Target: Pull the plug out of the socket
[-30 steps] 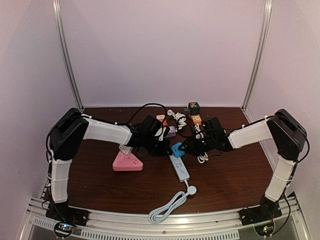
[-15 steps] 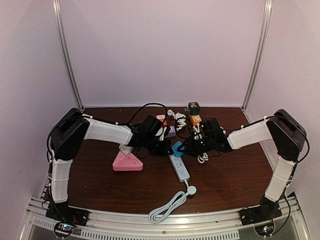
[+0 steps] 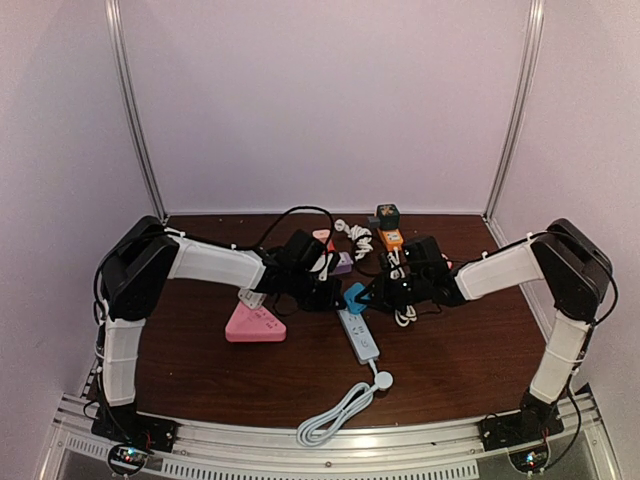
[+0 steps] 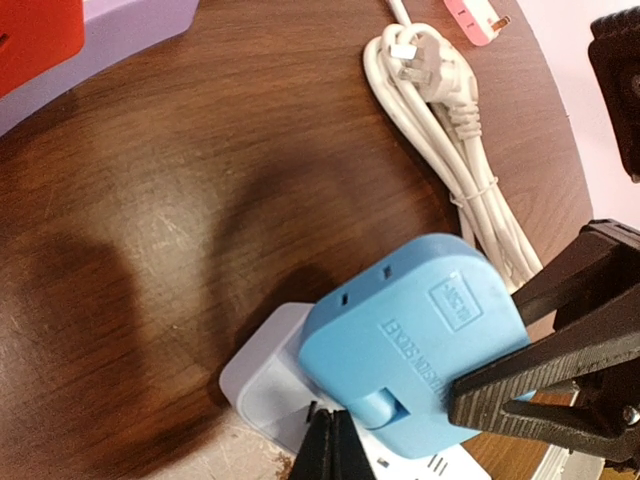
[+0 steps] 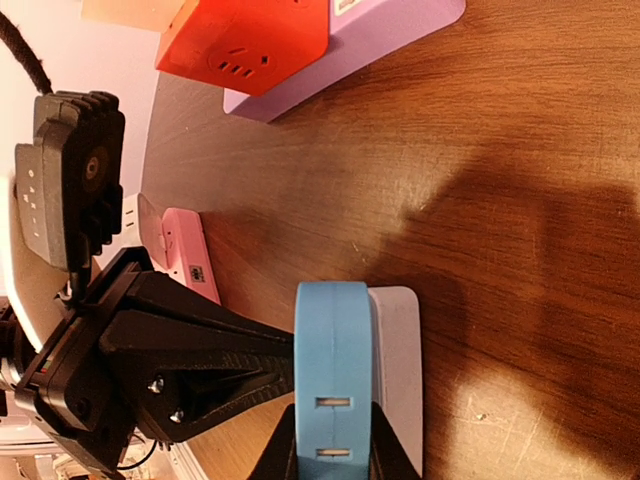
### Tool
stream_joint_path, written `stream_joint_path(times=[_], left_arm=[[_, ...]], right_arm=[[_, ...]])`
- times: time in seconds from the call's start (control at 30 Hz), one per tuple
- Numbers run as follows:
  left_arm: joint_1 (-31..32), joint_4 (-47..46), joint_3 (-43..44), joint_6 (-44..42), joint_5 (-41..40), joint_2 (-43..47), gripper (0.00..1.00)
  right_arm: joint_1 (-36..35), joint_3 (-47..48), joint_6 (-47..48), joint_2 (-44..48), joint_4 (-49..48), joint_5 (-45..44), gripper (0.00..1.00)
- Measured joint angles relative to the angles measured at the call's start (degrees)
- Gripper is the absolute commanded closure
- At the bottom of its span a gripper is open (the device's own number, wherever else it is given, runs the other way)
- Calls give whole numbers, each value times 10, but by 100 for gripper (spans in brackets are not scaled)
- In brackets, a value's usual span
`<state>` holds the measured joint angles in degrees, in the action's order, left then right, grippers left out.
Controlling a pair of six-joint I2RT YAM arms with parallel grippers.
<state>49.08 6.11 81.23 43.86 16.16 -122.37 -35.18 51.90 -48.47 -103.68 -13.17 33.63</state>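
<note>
Blue plastic marks the one plug, seated in the far end of the single white socket strip lying mid-desk. My right tool is clamped on the plug's two sides. My left tool has its jaws pressed together, tips at the strip just beside the plug. Left of the strip lies one pink triangular socket block. Beyond the strip's far end one red adapter sits on a purple block, and off its near end lies one coiled white cable.
</note>
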Motion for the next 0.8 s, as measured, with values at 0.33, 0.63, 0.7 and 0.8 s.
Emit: stream_joint_path(times=[0.33,0.63,0.7,0.8], left_arm=[[0,0,0,7,-8,0,100],[1,30,0,7,-22,-14,100],[1,34,0,8,-22,-18,100],[3,35,1,8,-23,-18,100]], right_arm=[[13,-41,-75,-7,-96,34,100],[17,-56,-123,-7,-183,71,100],[17,-56,-130,-6,-207,82,100],[17,-56,-137,-6,-232,90,100]])
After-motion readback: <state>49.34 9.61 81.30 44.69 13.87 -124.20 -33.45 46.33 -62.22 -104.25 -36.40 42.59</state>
